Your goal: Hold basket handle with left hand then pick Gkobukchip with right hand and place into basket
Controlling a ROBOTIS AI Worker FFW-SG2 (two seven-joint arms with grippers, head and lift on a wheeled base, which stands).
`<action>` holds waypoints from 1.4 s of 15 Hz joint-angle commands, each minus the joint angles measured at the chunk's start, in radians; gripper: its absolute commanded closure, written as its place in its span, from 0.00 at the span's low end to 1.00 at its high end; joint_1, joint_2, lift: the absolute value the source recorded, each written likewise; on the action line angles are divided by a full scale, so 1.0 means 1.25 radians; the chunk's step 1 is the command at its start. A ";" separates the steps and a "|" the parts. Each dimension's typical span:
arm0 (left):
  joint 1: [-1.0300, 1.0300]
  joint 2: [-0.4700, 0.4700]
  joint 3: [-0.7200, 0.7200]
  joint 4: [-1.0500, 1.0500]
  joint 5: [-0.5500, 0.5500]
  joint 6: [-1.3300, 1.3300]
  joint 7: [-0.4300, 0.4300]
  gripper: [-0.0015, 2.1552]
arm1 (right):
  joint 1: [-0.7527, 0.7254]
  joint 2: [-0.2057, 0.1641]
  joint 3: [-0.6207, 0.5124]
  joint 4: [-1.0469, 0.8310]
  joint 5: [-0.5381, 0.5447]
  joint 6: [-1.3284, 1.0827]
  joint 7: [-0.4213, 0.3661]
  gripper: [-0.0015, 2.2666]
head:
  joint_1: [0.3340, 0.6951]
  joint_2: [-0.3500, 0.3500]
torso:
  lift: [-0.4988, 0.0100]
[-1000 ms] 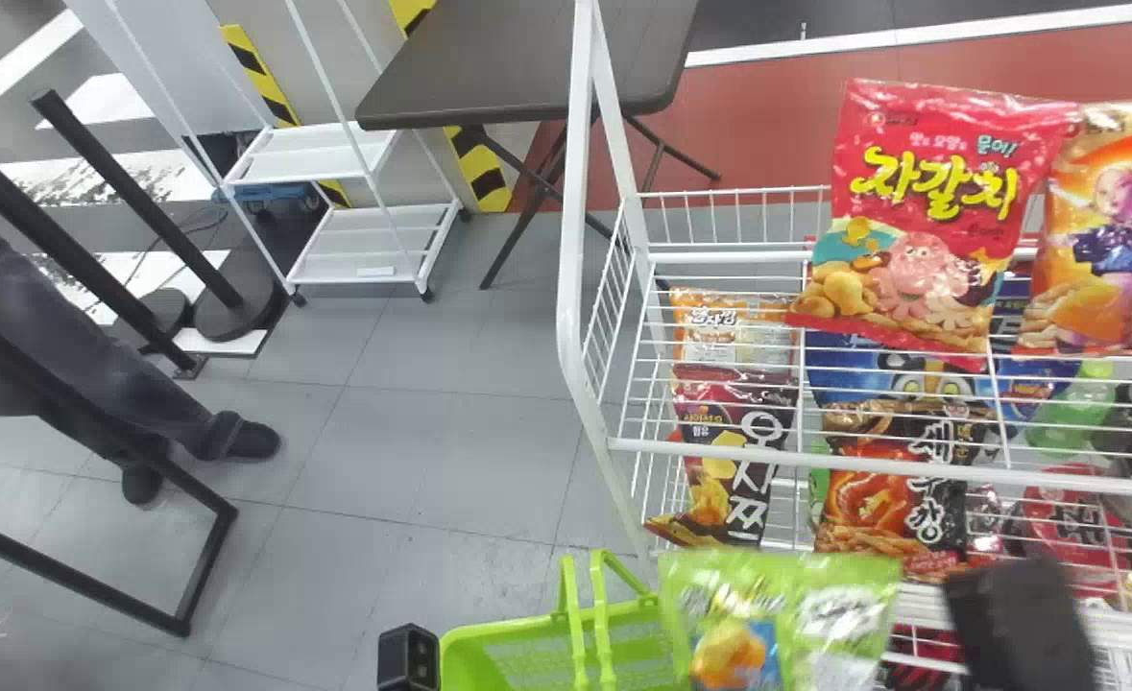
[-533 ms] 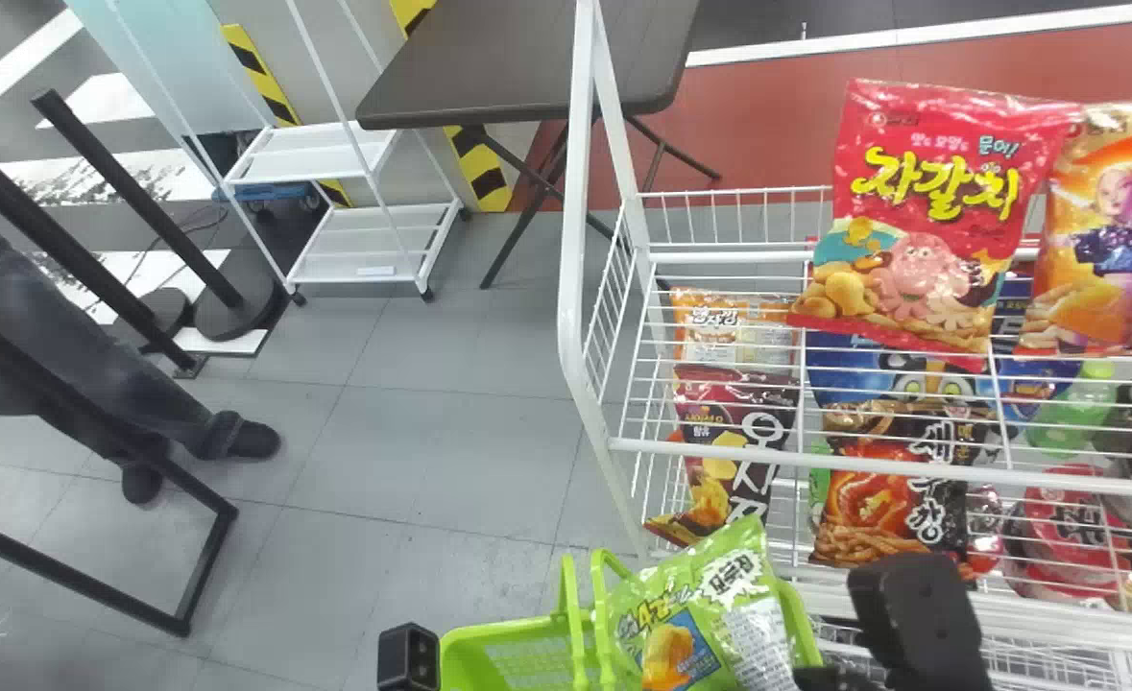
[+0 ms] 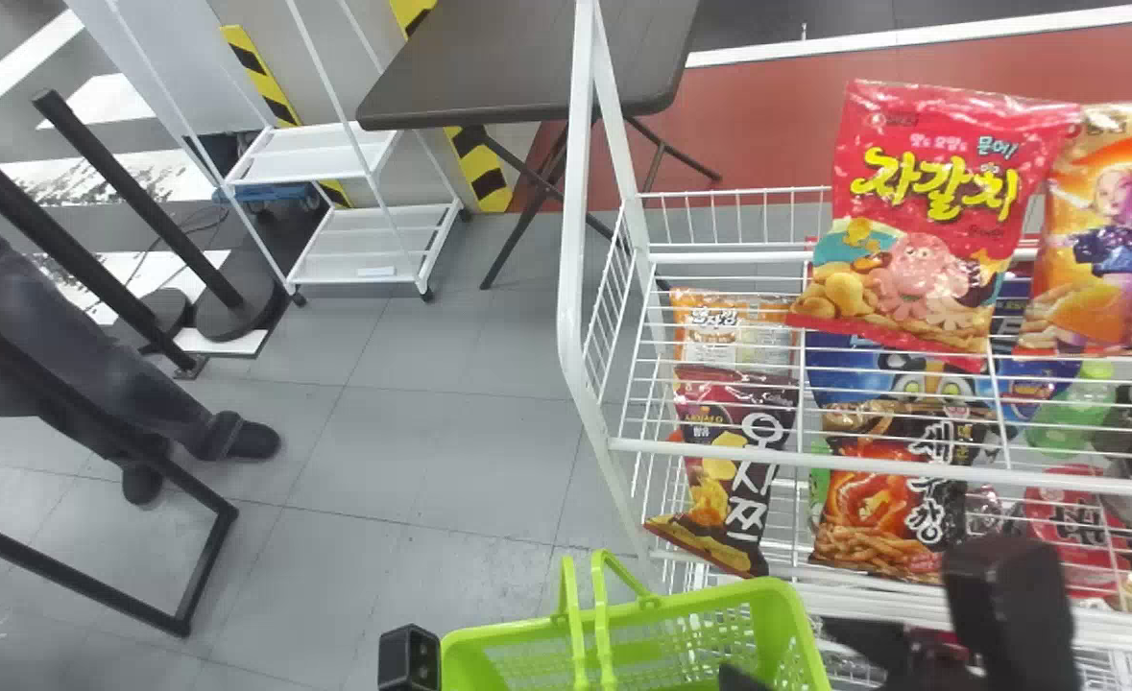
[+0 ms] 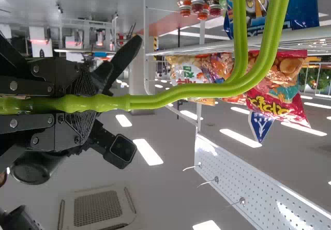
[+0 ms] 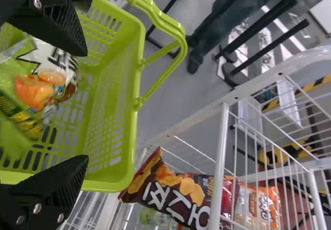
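My left gripper [image 3: 409, 658] is at the bottom edge of the head view, left of the green basket [image 3: 786, 624]. In the left wrist view my left gripper [image 4: 88, 103] is shut on the basket's green handle [image 4: 176, 92]. My right gripper [image 3: 801, 657] is at the basket's right side in the head view. In the right wrist view my right gripper [image 5: 86, 106] stands open over the basket [image 5: 119, 106], fingers wide apart. The green, white and orange Gkobukchip bag [image 5: 46, 85] is inside the basket, beyond the fingers and partly blurred.
A white wire rack [image 3: 719, 449] stands close on the right, its snack bags including a brown one [image 3: 734, 461] and a red one [image 3: 930, 211]. Behind are a dark table [image 3: 527, 67] and a white trolley [image 3: 364, 254]. Black posts [image 3: 143, 211] stand at the left.
The green bag hung at the right gripper, moved left over the basket, then dropped inside it. The right gripper has opened and shifted back right. The left gripper and basket have kept their place.
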 commanded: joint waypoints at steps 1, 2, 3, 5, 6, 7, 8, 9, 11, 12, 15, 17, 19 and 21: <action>0.000 -0.001 0.000 0.002 0.000 0.000 0.000 1.00 | 0.037 -0.010 -0.020 0.016 0.059 -0.275 0.017 0.03 | 1.00 1.00 | 0.98; 0.000 -0.004 0.000 0.002 -0.001 -0.002 0.000 1.00 | 0.045 -0.010 -0.020 0.032 0.099 -0.380 0.014 0.03 | 1.00 1.00 | 0.98; 0.000 -0.005 0.000 0.002 0.000 -0.002 -0.001 1.00 | 0.049 -0.013 -0.030 0.051 0.110 -0.468 0.012 0.03 | 1.00 1.00 | 0.98; 0.005 -0.006 0.001 0.002 0.000 -0.002 -0.004 1.00 | 0.068 -0.014 -0.070 0.091 0.118 -0.633 0.001 0.03 | 1.00 1.00 | 0.98; 0.006 -0.006 0.005 0.003 0.000 -0.002 -0.005 1.00 | 0.079 -0.013 -0.092 0.107 0.120 -0.672 -0.015 0.03 | 1.00 0.94 | 0.98; 0.009 -0.006 0.007 0.007 0.001 -0.002 -0.007 1.00 | 0.090 -0.013 -0.119 0.130 0.123 -0.724 -0.027 0.03 | 1.00 0.90 | 0.98; 0.012 -0.010 0.011 0.007 0.001 -0.005 -0.010 1.00 | 0.096 -0.013 -0.143 0.157 0.121 -0.768 -0.035 0.03 | 1.00 0.85 | 0.98; 0.015 -0.011 0.012 0.007 0.001 -0.007 -0.010 1.00 | 0.105 -0.013 -0.168 0.186 0.119 -0.800 -0.036 0.03 | 1.00 0.80 | 0.98; 0.017 -0.016 0.013 0.009 0.001 -0.010 -0.010 1.00 | 0.121 -0.013 -0.198 0.249 0.110 -0.883 -0.035 0.03 | 1.00 0.73 | 0.98; 0.017 -0.017 0.013 0.009 0.001 -0.012 -0.010 1.00 | 0.127 -0.013 -0.206 0.283 0.109 -0.925 -0.036 0.03 | 1.00 0.64 | 0.98; 0.017 -0.021 0.013 0.009 0.001 -0.015 -0.009 1.00 | 0.148 -0.013 -0.217 0.344 0.088 -1.050 -0.036 0.04 | 1.00 0.56 | 0.98; 0.017 -0.022 0.013 0.009 0.001 -0.015 -0.009 1.00 | 0.159 -0.014 -0.227 0.364 0.077 -1.089 -0.036 0.04 | 1.00 0.51 | 0.98; 0.017 -0.022 0.013 0.009 0.000 -0.015 -0.009 1.00 | 0.170 -0.014 -0.233 0.372 0.062 -1.116 -0.036 0.04 | 1.00 0.48 | 0.98; 0.017 -0.023 0.012 0.009 -0.001 -0.015 -0.007 1.00 | 0.171 -0.013 -0.236 0.382 0.060 -1.134 -0.041 0.04 | 1.00 0.44 | 0.98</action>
